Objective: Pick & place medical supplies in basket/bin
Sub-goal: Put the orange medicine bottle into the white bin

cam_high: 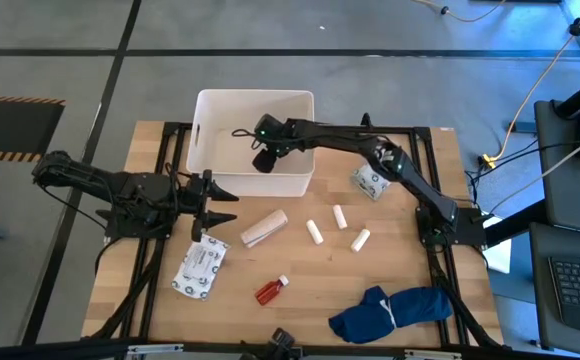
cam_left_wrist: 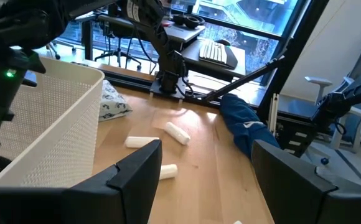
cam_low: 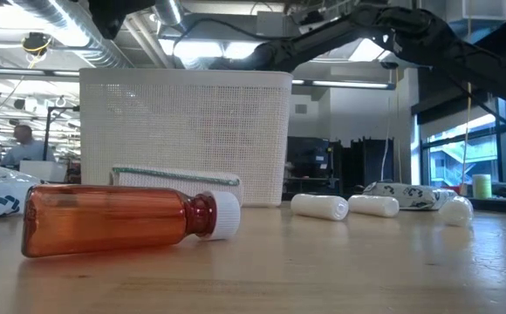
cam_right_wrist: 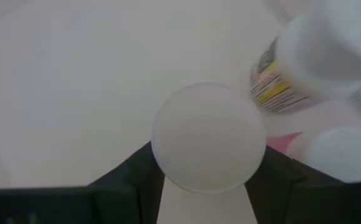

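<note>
1. My right gripper [cam_high: 266,157] reaches into the bin [cam_high: 206,106] and clasps a white cylinder [cam_right_wrist: 208,138] end-on between both fingers, low over the bin floor. I judge it light, stiff and smooth, so a side grip across its round body is right; it could slip lengthwise if squeezed loosely.
2. Beside it in the bin lie other supplies: a vial [cam_right_wrist: 311,62] with a striped yellow label and something pink under it, too blurred to name.
3. The bin is white plastic with fine mesh walls, rounded corners and handle slots; it stands at the worktop's far edge, left of centre.
4. Three more white rolls [cam_high: 315,232] lie apart near the middle of the worktop. I expect them to behave the same and roll if nudged.
5. The tan bandage [cam_high: 264,228] lies just in front of the bin. It looks soft and compressible; I would take it across the middle.
6. The red bottle [cam_low: 113,219] lies on its side toward the near edge: clear hard plastic, white ribbed cap, probably slick; I would grip the body.
7. Two soft printed packets, one [cam_high: 199,268] by the left edge, one [cam_high: 370,181] right of the bin, look limp and crinkly.
8. My left gripper [cam_high: 212,203] waits near the left edge, fingers spread and empty.
9. A blue cloth [cam_high: 388,311] sits bunched at the near right corner.
</note>
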You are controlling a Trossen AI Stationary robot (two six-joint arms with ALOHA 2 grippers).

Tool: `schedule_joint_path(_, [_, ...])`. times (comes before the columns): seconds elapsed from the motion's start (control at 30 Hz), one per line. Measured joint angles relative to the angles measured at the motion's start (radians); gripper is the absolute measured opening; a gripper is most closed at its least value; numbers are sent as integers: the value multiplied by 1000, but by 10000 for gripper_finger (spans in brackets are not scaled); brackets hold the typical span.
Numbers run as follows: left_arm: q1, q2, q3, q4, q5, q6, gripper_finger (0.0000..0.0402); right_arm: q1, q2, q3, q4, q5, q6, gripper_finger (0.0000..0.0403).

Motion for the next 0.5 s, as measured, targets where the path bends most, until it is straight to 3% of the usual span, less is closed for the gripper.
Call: schedule_joint_path(0.5, [0,0,0,-1,2,2,242,0,0,0,-17,-9,20,189])
